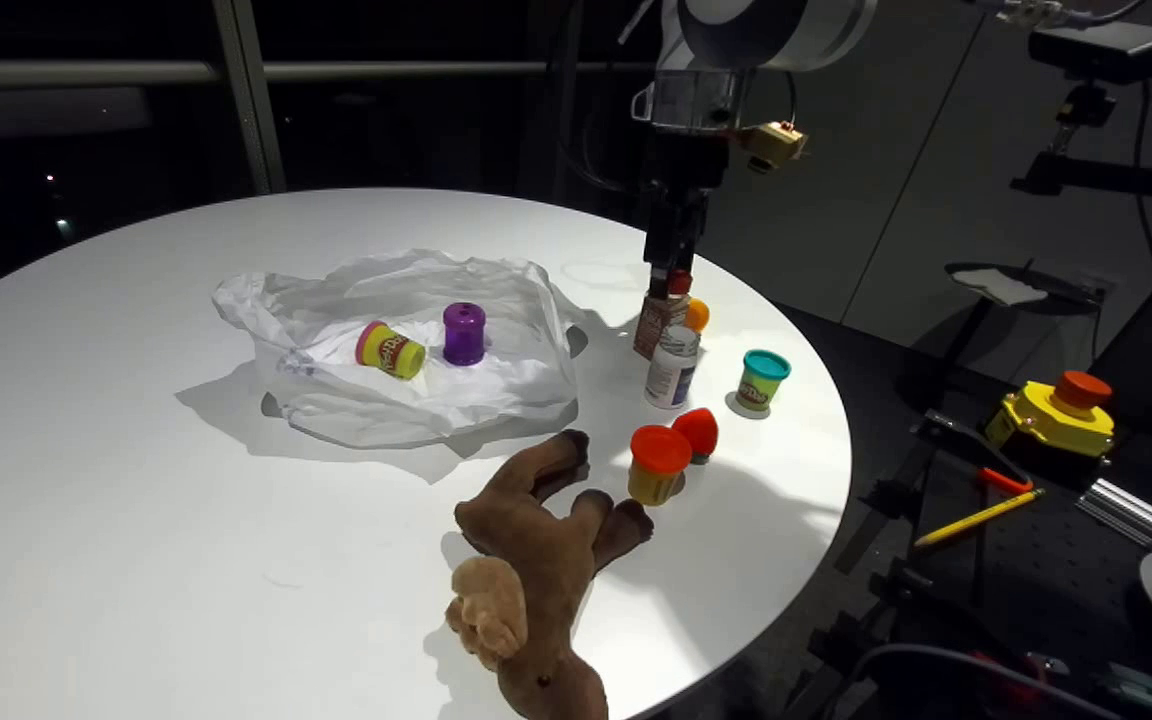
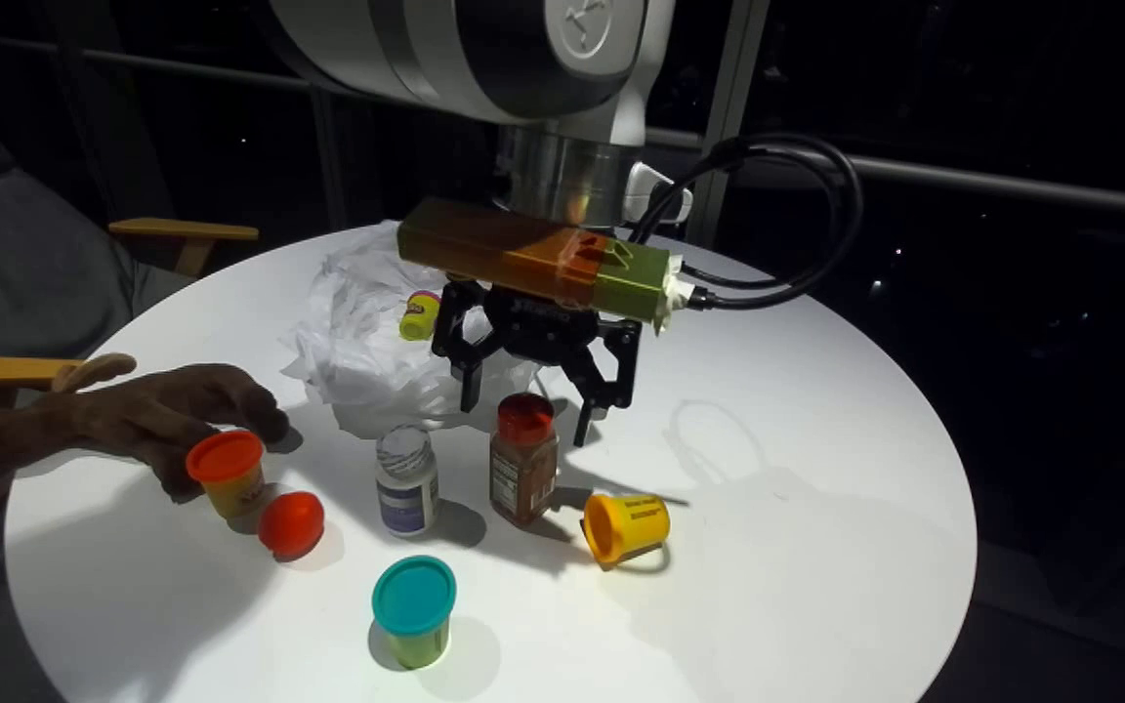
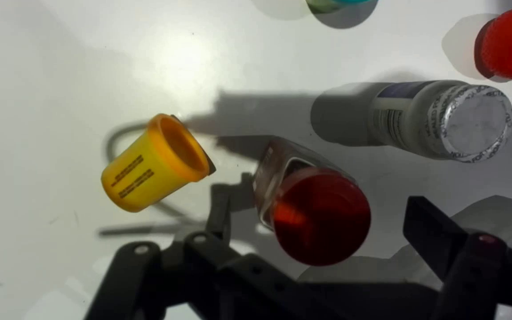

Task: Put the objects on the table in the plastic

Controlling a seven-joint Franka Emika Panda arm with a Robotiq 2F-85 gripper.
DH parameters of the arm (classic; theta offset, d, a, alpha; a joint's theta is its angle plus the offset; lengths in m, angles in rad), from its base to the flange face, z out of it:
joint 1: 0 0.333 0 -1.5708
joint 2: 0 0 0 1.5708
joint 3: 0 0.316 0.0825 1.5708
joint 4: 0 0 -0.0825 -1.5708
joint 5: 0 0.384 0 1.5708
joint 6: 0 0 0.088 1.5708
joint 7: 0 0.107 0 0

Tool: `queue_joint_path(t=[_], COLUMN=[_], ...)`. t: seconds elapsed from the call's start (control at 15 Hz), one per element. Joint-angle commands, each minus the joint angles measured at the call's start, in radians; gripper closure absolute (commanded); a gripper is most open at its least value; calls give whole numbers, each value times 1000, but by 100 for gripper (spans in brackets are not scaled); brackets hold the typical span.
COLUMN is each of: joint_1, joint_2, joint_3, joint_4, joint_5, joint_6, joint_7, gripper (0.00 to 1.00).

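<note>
My gripper [image 2: 526, 414] stands open above the table [image 1: 156, 540], its fingers on either side of the red cap of a brown bottle [image 2: 523, 475]. The wrist view shows gaps between that cap and both fingers. Beside it stand a white bottle [image 3: 400, 118] and a tipped yellow-orange cup [image 3: 149, 164]. A teal-lidded tub [image 2: 415, 600], a red-lidded tub [image 1: 656, 475], a red rounded object [image 2: 292, 524] and the brown plush animal [image 1: 546, 550] also rest on the table. On the whitish plastic [image 1: 406, 280] are a purple jar [image 1: 464, 335] and a yellow tub [image 1: 391, 350] on its side.
The table's edge curves close behind the teal-lidded tub and the cup. In an exterior view, a chair [image 2: 25, 225] with wooden arms stands beyond the table. A black side surface holds a yellow box with a red button [image 1: 1056, 415] and a pencil [image 1: 979, 518].
</note>
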Motion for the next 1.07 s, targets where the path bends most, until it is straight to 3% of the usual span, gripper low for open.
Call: queue_joint_path(t=[0.0,0.27,0.33,0.47,0.8,1.0], joint_1=[0,14,15,21,29,70], joint_2=[0,-3,-6,-12,-34,-91], joint_3=[8,-14,-17,-25,-21,-33], joint_4=[-27,-45,-49,-58,-70,-71], joint_5=[-13,-48,-54,-72,-85,-116], joint_6=[102,130,130,127,111,93], joint_7=[47,126,145,178,231,325], gripper=[0,0,19,32,77,77])
